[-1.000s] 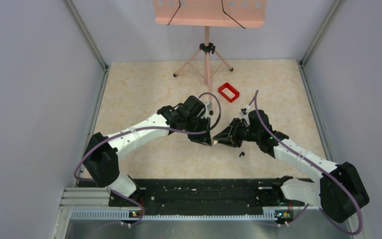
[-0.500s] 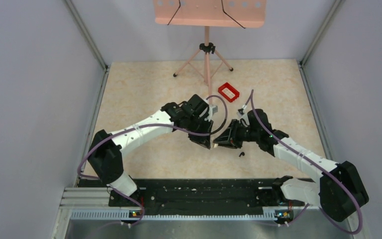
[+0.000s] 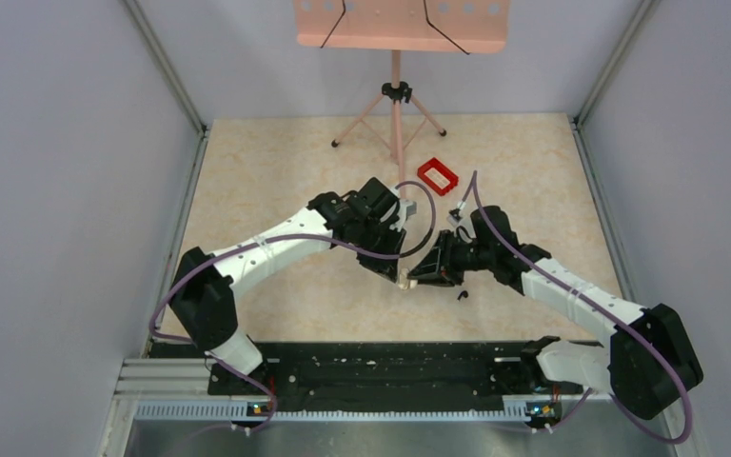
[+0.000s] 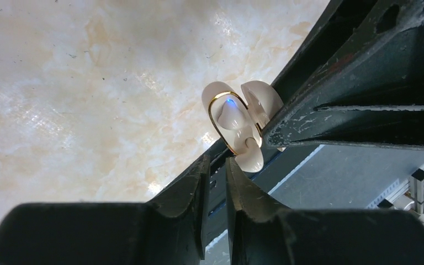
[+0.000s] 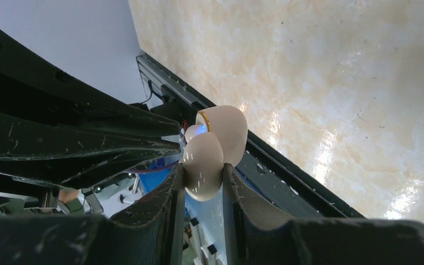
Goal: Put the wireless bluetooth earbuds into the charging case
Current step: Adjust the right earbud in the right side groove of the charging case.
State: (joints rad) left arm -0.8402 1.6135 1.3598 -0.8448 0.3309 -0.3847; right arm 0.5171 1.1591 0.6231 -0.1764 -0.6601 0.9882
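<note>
- The right claw (image 5: 203, 170) is pinching one half of the open charging case (image 5: 223, 130). It is holding the case in the air over the middle of the counter (image 3: 276, 190), nearer the near edge than the far one. Which half is being gripped, lid or base, I cannot tell.
- The case is showing as a pale, glossy, rounded shell with a gold rim and a small blue light inside. It is looking light and stiff but slippery, so its curved sides are likely to be slipping out of too hard a squeeze. A pinch across the broadest part of one half is seeming the safest hold.
- The left claw (image 4: 216, 163) is hovering just beside the case's open face, its fingers drawn nearly together with a thin slit between. Whether a bud is sitting in that slit I cannot tell.
- The wells facing the left wrist camera are showing pale buds in them, one seated by the blue light and the other sticking out.
- A small black curled piece is lying on the counter just right of the claws, toward the near edge. It is looking tiny, hard and light, and probably skidding at any nudge.
- The right claw's own fingers are crowding the case's mouth and narrowing the approach.
- The red tray (image 3: 438, 176) and the stand (image 3: 397, 90) are sitting well apart toward the far edge, blocking nothing.
</note>
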